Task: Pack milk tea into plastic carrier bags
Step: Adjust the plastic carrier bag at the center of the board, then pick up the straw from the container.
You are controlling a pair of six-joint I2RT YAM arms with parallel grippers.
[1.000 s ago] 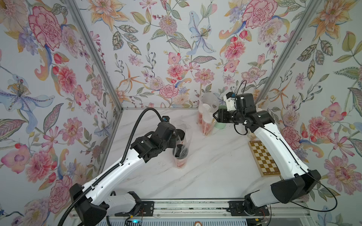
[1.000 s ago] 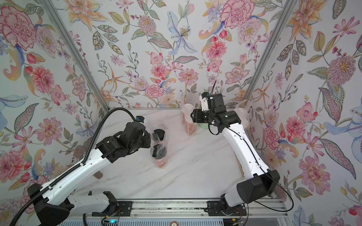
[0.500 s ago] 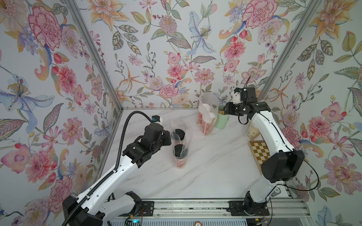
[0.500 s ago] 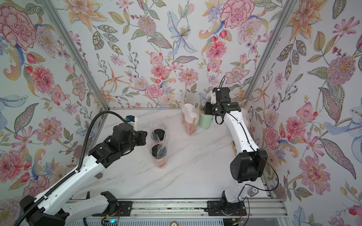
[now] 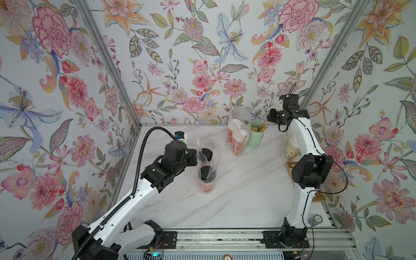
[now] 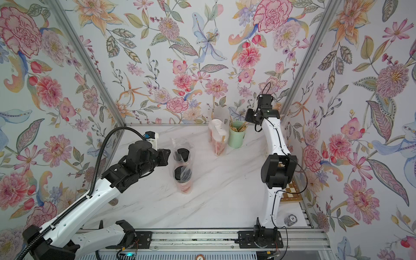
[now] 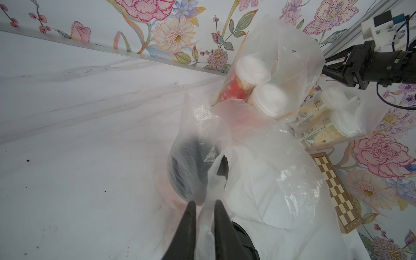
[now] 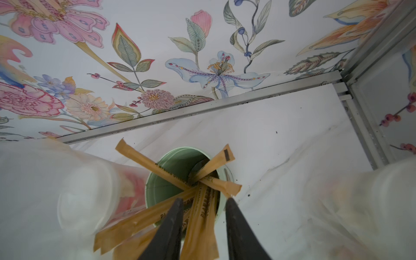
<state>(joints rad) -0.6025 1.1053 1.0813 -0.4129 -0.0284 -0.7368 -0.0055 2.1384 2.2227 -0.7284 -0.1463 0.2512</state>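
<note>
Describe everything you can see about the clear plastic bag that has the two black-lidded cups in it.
The plastic carrier bag is thin, colourless and see-through, crinkled with glossy folds. It stands upright on the marble table, near the middle. Inside it, two red-orange cups with black lids stand next to each other, plainly visible through the film. In the left wrist view, a strip of the bag's handle lies unpinched between the parted fingers of the left gripper, which sits beside the bag's top.

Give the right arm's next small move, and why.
Probably close the right gripper on the paper-wrapped straw: its jaws straddle that straw above the mint-green cup, with a gap showing on each side, so nothing is gripped yet.
</note>
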